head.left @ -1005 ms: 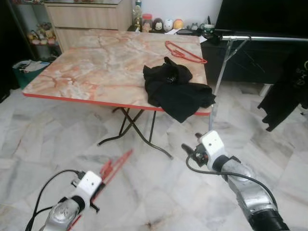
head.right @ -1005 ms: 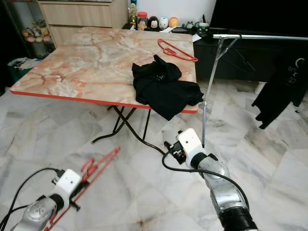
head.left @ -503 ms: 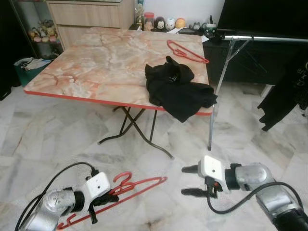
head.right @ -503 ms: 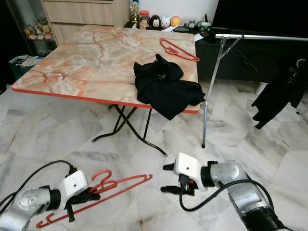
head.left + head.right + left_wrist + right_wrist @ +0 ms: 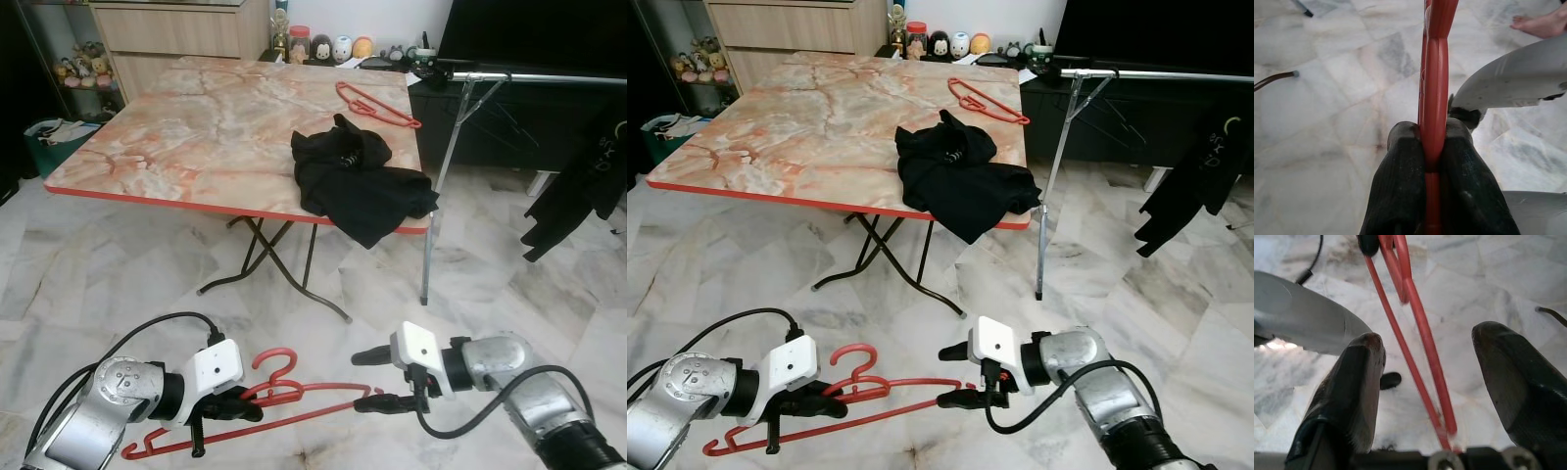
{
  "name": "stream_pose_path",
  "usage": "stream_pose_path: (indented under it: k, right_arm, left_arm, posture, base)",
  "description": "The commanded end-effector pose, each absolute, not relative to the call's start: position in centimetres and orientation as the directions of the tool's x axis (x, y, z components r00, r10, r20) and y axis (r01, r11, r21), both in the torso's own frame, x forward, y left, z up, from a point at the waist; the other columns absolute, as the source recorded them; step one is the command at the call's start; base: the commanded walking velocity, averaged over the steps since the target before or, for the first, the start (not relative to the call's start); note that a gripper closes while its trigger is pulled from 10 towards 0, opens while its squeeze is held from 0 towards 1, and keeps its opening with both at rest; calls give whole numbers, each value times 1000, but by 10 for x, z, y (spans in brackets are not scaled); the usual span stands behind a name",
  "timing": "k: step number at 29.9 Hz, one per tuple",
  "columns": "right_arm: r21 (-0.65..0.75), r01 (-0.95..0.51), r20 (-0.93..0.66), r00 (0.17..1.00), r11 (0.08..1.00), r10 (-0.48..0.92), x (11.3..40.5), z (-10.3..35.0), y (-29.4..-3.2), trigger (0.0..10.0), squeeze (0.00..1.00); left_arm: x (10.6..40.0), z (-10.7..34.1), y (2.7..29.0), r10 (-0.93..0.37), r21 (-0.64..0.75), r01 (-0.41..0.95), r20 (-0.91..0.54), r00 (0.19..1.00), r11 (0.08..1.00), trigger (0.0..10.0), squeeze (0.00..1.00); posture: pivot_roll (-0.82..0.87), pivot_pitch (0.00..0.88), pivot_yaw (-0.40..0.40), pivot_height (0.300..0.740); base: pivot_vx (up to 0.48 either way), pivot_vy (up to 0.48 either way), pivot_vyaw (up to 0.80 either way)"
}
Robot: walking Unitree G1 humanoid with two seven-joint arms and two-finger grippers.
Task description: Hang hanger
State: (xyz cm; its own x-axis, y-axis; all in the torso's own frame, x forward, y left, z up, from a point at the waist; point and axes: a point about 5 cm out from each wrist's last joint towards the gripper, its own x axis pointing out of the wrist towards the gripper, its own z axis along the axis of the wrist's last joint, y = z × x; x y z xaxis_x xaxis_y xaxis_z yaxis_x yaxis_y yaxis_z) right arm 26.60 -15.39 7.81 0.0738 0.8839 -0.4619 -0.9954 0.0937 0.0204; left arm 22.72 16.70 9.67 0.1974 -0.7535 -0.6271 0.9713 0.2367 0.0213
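The left gripper (image 5: 238, 403) is clamped on the red hanger (image 5: 294, 406), whose long axis runs toward the right gripper (image 5: 370, 380), spread apart astride its far tip.

Even, soft daylight fills the room; the tabletop (image 5: 225, 117) is bright with a mild sheen and no hard glare. Beneath the tabletop the marble floor (image 5: 118, 274) carries only faint, diffuse shadow around the folding legs. To the left of the tabletop a corner falls into deep shade. Both head views are sharp, with slight bending of straight lines toward the edges. In the wrist views the near black fingers (image 5: 1400, 191) look soft and out of focus, while the floor beyond stays fairly clear.
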Motion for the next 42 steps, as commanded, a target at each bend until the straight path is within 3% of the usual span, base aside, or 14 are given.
stream_pose_path:
  k: [1,10,33,39,41,42]
  right_arm:
    - [21,-996,-429,68,85,901,269,81,-151,10000,0]
    - [68,-997,-407,3,34,913,267,72,-133,10000,0]
    - [23,-997,-330,61,73,942,278,75,-128,10000,0]
    - [30,-1000,-357,-3,8,934,280,81,-137,10000,0]
    - [65,-996,-379,-80,-60,922,275,81,-140,10000,0]
    - [65,-996,-379,-80,-60,922,275,81,-140,10000,0]
  left_arm:
    - [229,109,156,-782,29,981,-600,172,193,10000,0]
    - [229,124,136,-824,20,990,-553,125,137,10000,0]
    - [223,126,128,-825,-21,996,-562,61,88,10000,0]
    - [220,125,129,-819,-33,997,-573,33,64,10000,0]
    - [219,125,129,-807,-30,999,-591,13,39,10000,0]
    - [219,125,129,-807,-30,999,-591,13,39,10000,0]
  posture:
    - [46,0,-47,740]
    - [58,0,-51,740]
    - [61,0,-49,740]
    - [65,0,-48,740]
    - [65,0,-48,740]
    - [65,0,-48,740]
  base:
    - [0,0,0]
    - [0,0,0]
    - [0,0,0]
    - [0,0,0]
    - [0,0,0]
    - [0,0,0]
